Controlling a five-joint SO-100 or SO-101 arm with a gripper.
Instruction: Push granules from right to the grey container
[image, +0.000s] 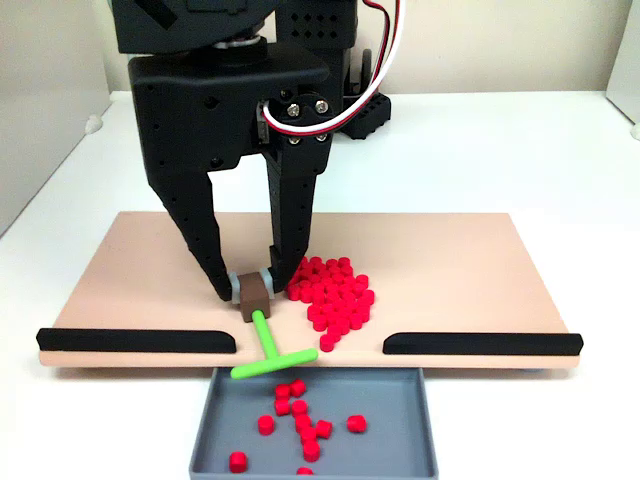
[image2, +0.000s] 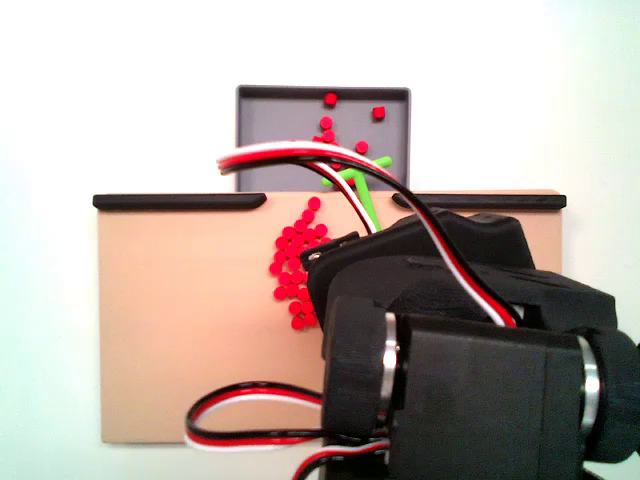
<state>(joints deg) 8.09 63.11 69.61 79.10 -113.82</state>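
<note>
A pile of red granules (image: 332, 295) lies on the beige board (image: 450, 270), just right of my gripper (image: 252, 283) in a fixed view. The gripper is shut on the brown block (image: 255, 295) of a green T-shaped stick (image: 268, 352), whose crossbar hangs over the board's front gap. The stick stands left of the pile, close to its edge. Below the gap sits the grey container (image: 400, 440) with several granules (image: 300, 415) inside. From behind, the pile (image2: 295, 260), stick (image2: 360, 185) and container (image2: 270, 140) show beyond my arm (image2: 450, 300).
Two black strips (image: 135, 340) (image: 480, 343) line the board's front edge, leaving a gap over the container. Red, white and black cables (image2: 300, 155) arc across a fixed view. The board (image2: 180, 320) is bare on both sides of the pile.
</note>
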